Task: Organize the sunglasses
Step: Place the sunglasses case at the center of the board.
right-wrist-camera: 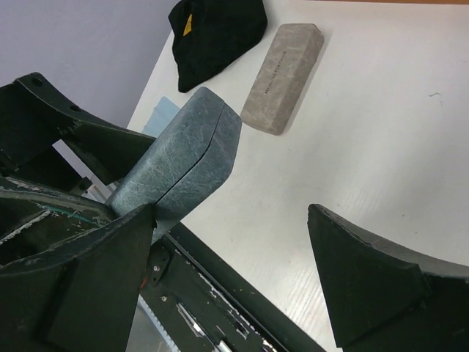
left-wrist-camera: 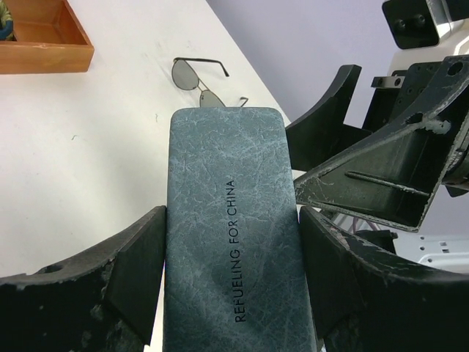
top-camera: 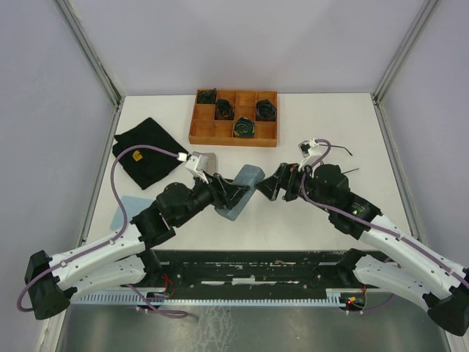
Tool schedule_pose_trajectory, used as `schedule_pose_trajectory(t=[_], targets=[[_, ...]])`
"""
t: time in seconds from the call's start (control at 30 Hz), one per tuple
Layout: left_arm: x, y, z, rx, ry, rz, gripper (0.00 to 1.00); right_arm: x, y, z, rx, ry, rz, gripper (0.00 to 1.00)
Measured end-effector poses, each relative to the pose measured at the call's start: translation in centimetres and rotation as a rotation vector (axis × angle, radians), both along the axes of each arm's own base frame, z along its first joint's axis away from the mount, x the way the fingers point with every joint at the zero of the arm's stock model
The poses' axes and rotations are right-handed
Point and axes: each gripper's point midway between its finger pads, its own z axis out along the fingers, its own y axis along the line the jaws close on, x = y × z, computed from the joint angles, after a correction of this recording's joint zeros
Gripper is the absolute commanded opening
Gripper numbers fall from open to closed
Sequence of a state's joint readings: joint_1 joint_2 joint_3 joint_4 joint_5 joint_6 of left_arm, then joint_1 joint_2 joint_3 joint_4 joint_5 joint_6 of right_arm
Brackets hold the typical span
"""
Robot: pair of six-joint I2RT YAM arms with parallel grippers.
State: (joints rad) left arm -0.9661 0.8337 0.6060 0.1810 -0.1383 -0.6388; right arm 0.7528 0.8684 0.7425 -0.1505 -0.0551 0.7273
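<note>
Over the counter (left-wrist-camera: 88,161), the blue case (left-wrist-camera: 220,147) is gripped across its width by the left tool (left-wrist-camera: 233,213). The right tool (right-wrist-camera: 231,213) is spread open and empty beside it. One pair of sunglasses (left-wrist-camera: 199,81) is seen at upper centre, past the case's far end, laid crosswise and judged nearer the right arm.

Overhead camera looks down on the table (top-camera: 330,132); both wrist cameras face the blue case (left-wrist-camera: 220,235) closely.

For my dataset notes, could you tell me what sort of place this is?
Likely a robot lab cell: a white table enclosed by plain panels on metal posts, with arms mounted at its near edge.
</note>
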Motion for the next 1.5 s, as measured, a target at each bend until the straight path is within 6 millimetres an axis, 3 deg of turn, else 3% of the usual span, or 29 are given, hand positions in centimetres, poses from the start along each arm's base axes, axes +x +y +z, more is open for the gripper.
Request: schedule_pose_trajectory(t=[0.17, 0.3, 0.57, 0.63, 0.73, 0.83, 0.93, 1.03, 1.23, 1.3, 1.5], targets=[[0.2, -0.2, -1.3, 0.025, 0.012, 0.000, 0.03, 0.2, -0.5, -0.9, -0.034, 0.005, -0.021, 0.93], [1.0, -0.4, -4.1, 0.113, 0.007, 0.025, 0.03, 0.4, -2.6, -2.6, -0.132, 0.016, -0.090, 0.93], [3.2, -0.3, -16.4, 0.483, 0.140, 0.088, 0.03, 0.2, -6.7, -4.5, -0.278, 0.035, -0.218, 0.93], [3.5, -0.2, -18.6, 0.560, 0.167, 0.094, 0.03, 0.1, -7.3, -5.3, -0.310, 0.051, -0.232, 0.93], [3.9, -0.5, -20.5, 0.623, 0.192, 0.094, 0.03, -0.2, -7.9, -6.4, -0.349, 0.073, -0.243, 0.93], [4.7, -1.2, -21.3, 0.659, 0.201, 0.099, 0.08, -0.4, -8.3, -7.3, -0.377, 0.092, -0.245, 0.93], [5.1, -1.7, -21.9, 0.693, 0.214, 0.098, 0.21, -0.6, -8.6, -7.7, -0.394, 0.102, -0.246, 0.93], [5.0, -1.6, -22.4, 0.726, 0.232, 0.093, 0.44, -0.6, -8.8, -8.1, -0.416, 0.109, -0.246, 0.93], [4.7, -1.1, -22.5, 0.781, 0.263, 0.089, 0.64, -0.8, -9.0, -8.8, -0.443, 0.125, -0.240, 0.93], [4.6, -0.9, -22.5, 0.804, 0.277, 0.086, 0.81, -0.8, -9.0, -8.9, -0.447, 0.128, -0.239, 0.93], [4.7, -1.2, -22.2, 0.890, 0.329, 0.072, 0.89, -0.8, -8.9, -9.2, -0.456, 0.138, -0.233, 0.93]])
